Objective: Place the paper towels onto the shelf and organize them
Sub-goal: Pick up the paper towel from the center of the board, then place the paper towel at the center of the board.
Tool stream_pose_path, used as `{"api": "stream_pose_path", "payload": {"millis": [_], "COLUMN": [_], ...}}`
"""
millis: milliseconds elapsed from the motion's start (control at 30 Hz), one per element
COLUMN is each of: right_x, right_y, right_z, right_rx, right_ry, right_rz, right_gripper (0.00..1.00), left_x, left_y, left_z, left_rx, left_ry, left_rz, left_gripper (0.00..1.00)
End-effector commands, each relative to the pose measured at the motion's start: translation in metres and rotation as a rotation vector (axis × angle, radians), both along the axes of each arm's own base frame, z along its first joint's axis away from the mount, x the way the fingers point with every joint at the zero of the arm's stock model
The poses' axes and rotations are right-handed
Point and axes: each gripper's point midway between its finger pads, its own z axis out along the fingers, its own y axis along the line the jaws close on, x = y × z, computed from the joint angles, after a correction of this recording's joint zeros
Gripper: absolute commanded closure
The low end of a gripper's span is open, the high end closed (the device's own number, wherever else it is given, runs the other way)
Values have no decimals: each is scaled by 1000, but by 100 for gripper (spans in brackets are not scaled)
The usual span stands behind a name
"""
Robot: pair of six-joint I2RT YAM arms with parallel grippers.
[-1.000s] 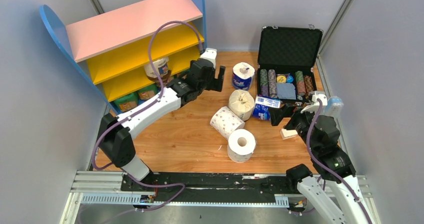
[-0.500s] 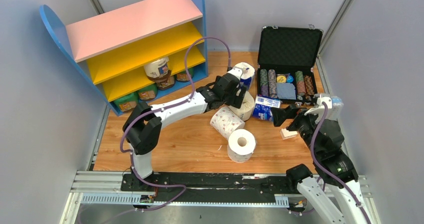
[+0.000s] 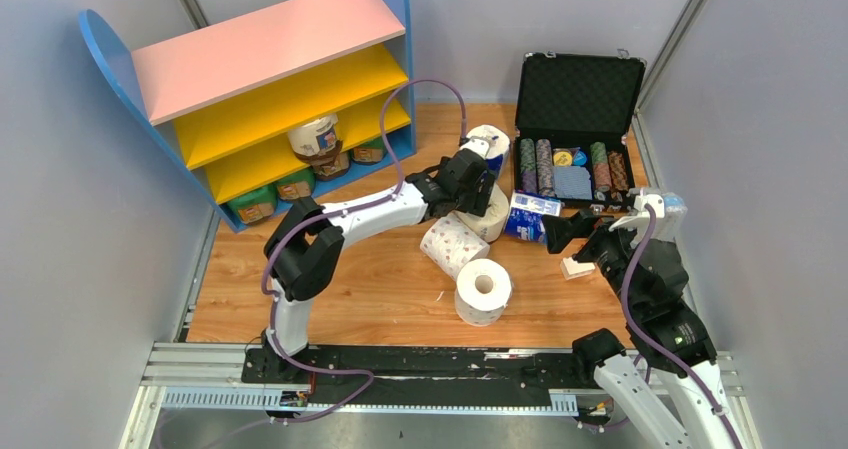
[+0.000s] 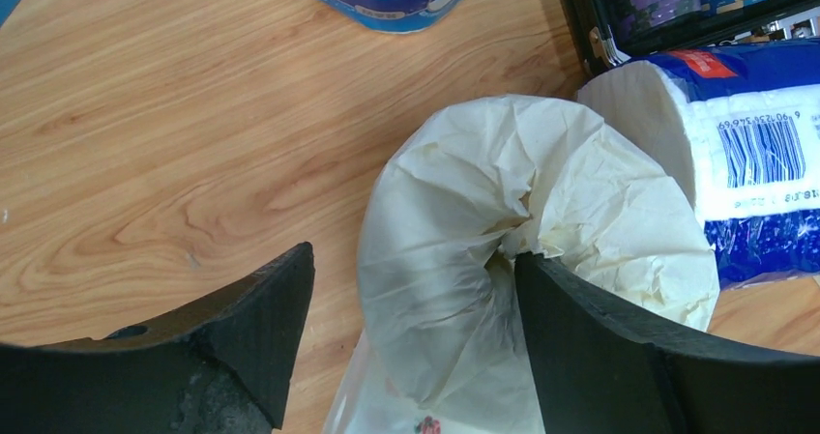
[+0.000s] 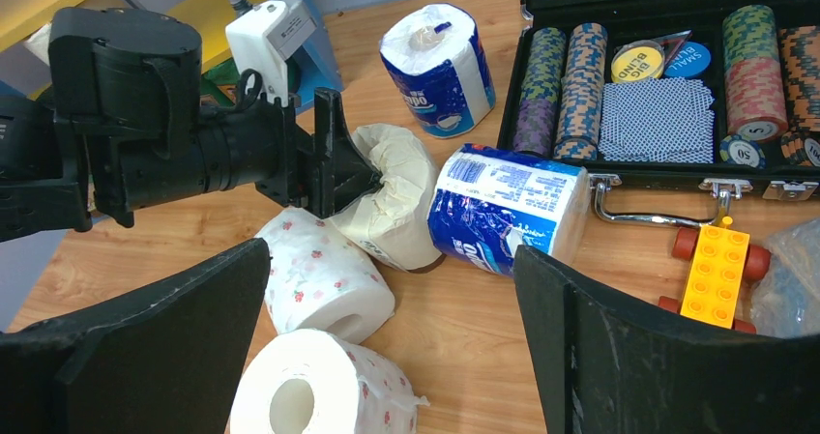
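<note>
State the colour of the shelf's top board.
Pink; the shelf shows best in the top external view.

"BIG BLIND" on yellow chip [image 5: 642, 61], "50" on chip [image 5: 740, 150]

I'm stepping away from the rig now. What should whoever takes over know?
Left gripper: jaws open around the cream roll, not yet clamped.
Right gripper: open, empty, hovering near the loose rolls.
Shelf: no rolls yet, only tubs on the lower tiers.
Left on the table: cream roll, two flowered rolls, two blue-wrapped rolls.
Next: probably grip the cream roll and shelve it, then the rest.
</note>
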Motion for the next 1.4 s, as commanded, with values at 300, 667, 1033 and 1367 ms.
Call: {"api": "stream_pose_path", "payload": {"millis": [300,667,1033,1367], "right_x": [1,-1,3,3], "right_y": [0,0,6,4], "right_z": [8,10,4,4], "right_rx": [23,28,21,17], "right_ry": [-21,-32,-5,-6], "right_rz": [-7,-5,21,8], "right_gripper": [0,0,0,0], "left_x": [8,-14,-43,-57], "left_y": [63,172,260,284], "left_z": [77,141,76,17], "left_rx": [116,209,306,403], "left_ry": [-160,-186,18,149], "left_rz": [56,26,231,363], "left_gripper": [60,65,62,38]}}
